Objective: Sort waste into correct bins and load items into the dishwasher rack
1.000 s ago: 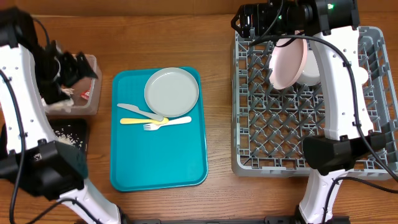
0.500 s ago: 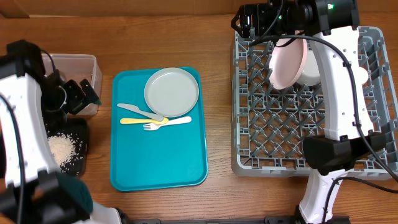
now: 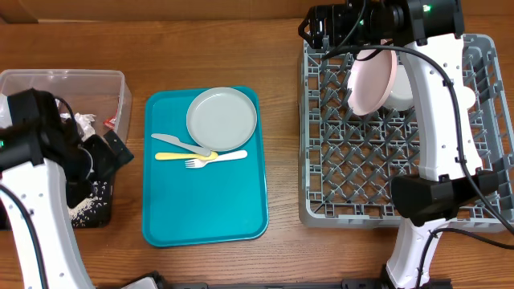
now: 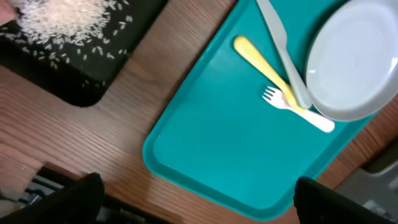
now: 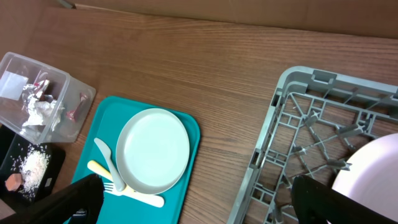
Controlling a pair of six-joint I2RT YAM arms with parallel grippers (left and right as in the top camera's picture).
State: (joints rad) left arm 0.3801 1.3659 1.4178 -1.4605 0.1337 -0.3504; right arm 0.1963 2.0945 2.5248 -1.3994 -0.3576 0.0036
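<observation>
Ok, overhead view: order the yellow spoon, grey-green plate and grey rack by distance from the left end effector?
From the left end effector:
1. Yellow plastic spoon, on the flat teal tray.
2. Round grey-green plate, tray's far end.
3. Large grey lattice rack, far right.

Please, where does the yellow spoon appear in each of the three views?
Overhead: yellow spoon left of centre, on the teal tray.
Left wrist: upper middle, lying diagonally.
Right wrist: near the bottom left.
Shared landmark: the grey-green plate beside it.
</observation>
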